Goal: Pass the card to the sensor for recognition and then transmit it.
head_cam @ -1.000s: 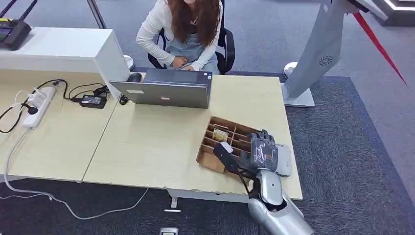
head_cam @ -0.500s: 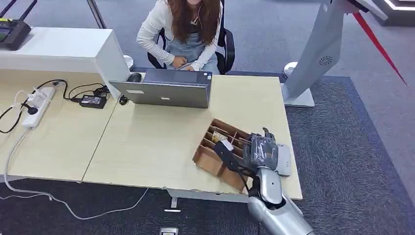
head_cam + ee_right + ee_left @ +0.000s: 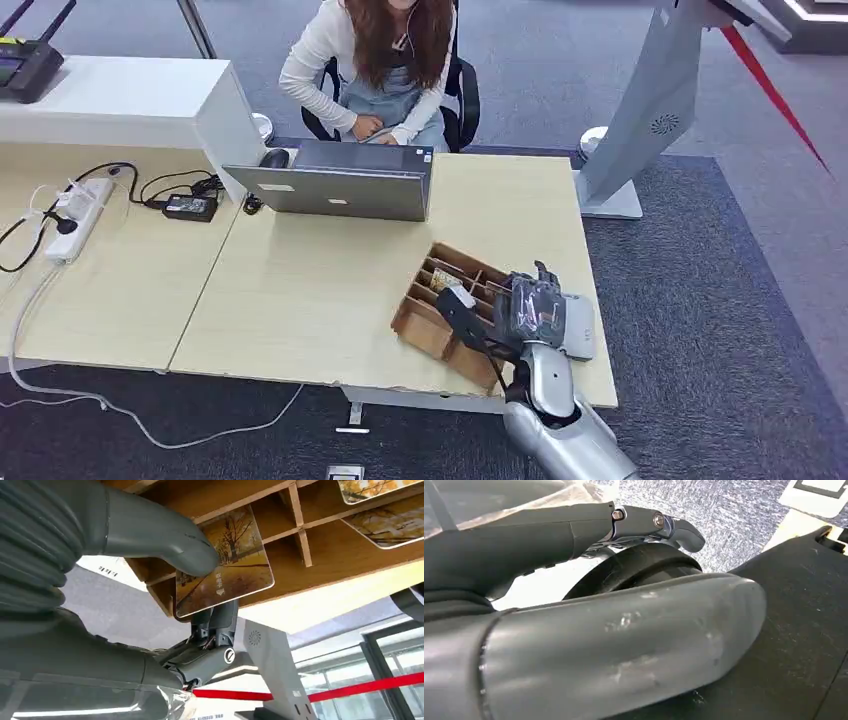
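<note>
A wooden divided box lies near the table's front right corner, with picture cards in its compartments. My right hand reaches over the box from the right. In the right wrist view this hand pinches a card printed with autumn trees between the thumb and a dark finger, at the box's edge. Other cards lie in nearby compartments. A flat grey sensor sits on the table just right of the box, partly under my hand. My left hand hangs with fingers extended, holding nothing.
A person sits across the table behind an open laptop. A power strip and adapter with cables lie at the left. A grey kiosk stand and red barrier tape stand at the right.
The wooden box has slid a little to the left and turned slightly under my right hand. The hand has edged away from the table's front edge.
</note>
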